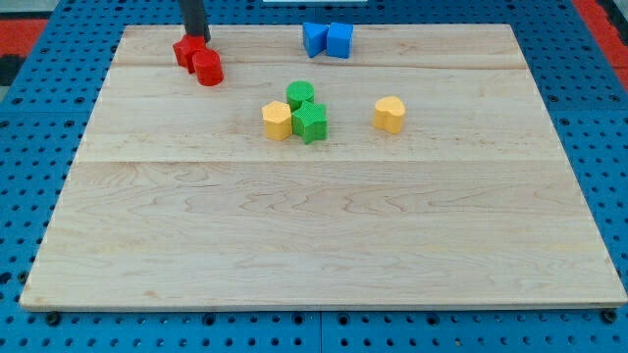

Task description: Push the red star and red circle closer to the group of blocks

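The red star (pixel 186 52) and the red circle (pixel 208 69) touch each other at the view's top left of the wooden board (pixel 314 235). My tip (pixel 196 39) is at the top edge of the red star, touching it or just behind it. The group lies to the right and lower: a green circle (pixel 300 95), a green star (pixel 310 123) and a yellow hexagon (pixel 278 121) packed together near the board's middle top.
A yellow heart-like block (pixel 390 114) sits alone to the right of the group. A blue triangle (pixel 314 38) and a blue cube (pixel 340 39) touch each other at the board's top edge.
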